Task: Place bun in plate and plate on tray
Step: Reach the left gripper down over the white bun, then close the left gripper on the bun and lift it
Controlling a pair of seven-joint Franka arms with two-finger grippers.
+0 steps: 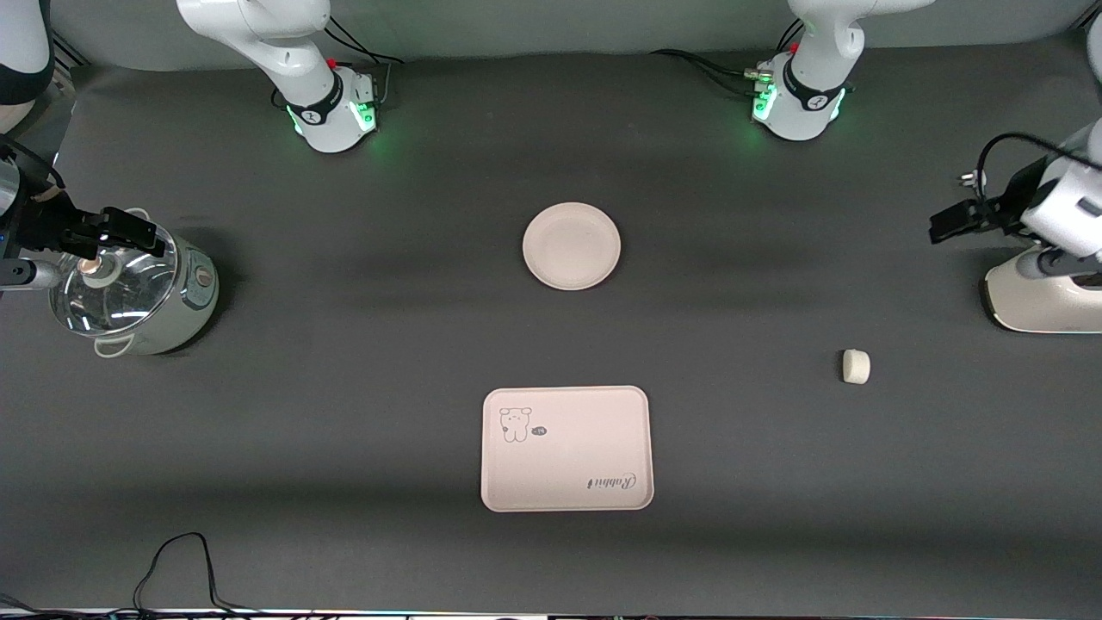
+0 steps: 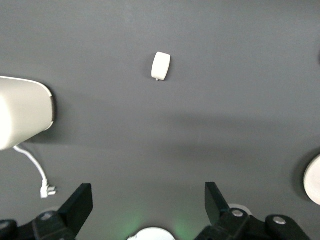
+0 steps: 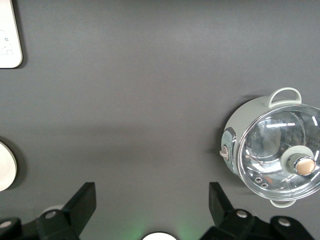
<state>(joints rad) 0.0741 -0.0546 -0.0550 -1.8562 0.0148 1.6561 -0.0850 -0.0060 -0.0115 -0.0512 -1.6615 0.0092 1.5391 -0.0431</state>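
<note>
The round cream plate (image 1: 572,245) lies empty at the table's middle, and its edge shows in both wrist views (image 2: 314,180) (image 3: 5,166). The rectangular tray (image 1: 566,449) with the cartoon drawing lies nearer to the front camera than the plate; one corner (image 3: 9,35) shows in the right wrist view. The small white bun (image 1: 856,366) (image 2: 161,65) lies alone on the mat toward the left arm's end. My left gripper (image 1: 943,226) (image 2: 148,200) hangs open and empty over the mat beside a white appliance. My right gripper (image 1: 138,231) (image 3: 151,202) hangs open and empty over the mat beside a pot.
A grey-green pot with a glass lid (image 1: 129,293) (image 3: 272,150) stands at the right arm's end. A white appliance (image 1: 1042,297) (image 2: 20,117) with a loose plug (image 2: 47,189) sits at the left arm's end. A black cable (image 1: 181,560) lies at the front edge.
</note>
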